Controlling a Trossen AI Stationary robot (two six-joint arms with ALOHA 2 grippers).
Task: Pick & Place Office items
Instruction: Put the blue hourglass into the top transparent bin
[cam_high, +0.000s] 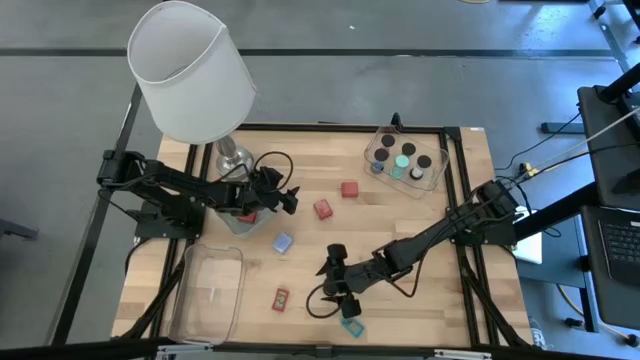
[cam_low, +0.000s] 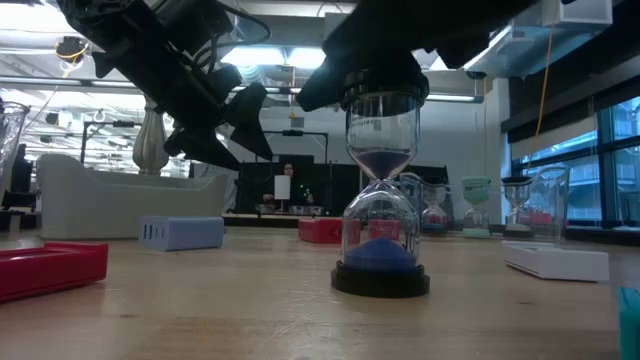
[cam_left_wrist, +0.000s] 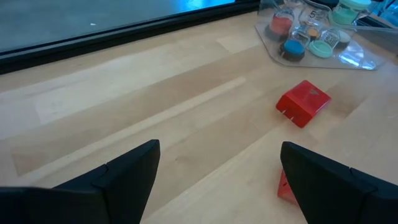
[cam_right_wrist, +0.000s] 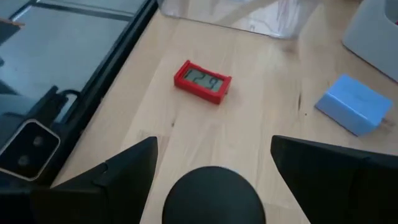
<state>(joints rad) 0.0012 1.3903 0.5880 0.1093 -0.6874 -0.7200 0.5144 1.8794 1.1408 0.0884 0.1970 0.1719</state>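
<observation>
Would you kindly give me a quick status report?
Left hand open, hovering by lamp. Right hand open over blue hourglass. Red timer nearby, apart.

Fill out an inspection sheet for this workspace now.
Surface: wooden table, small things spread over the middle.
Job's things: red blocks, blue block, red clock, blue-sand hourglass; more hourglasses in the far tray.
Clutter: lamp; empty clear tray.
Grippers: left gripper open over the table near the lamp; right gripper open around the hourglass's top.
Cables: loop beside the right gripper.
Surroundings: a person far behind the table in the low view.
</observation>
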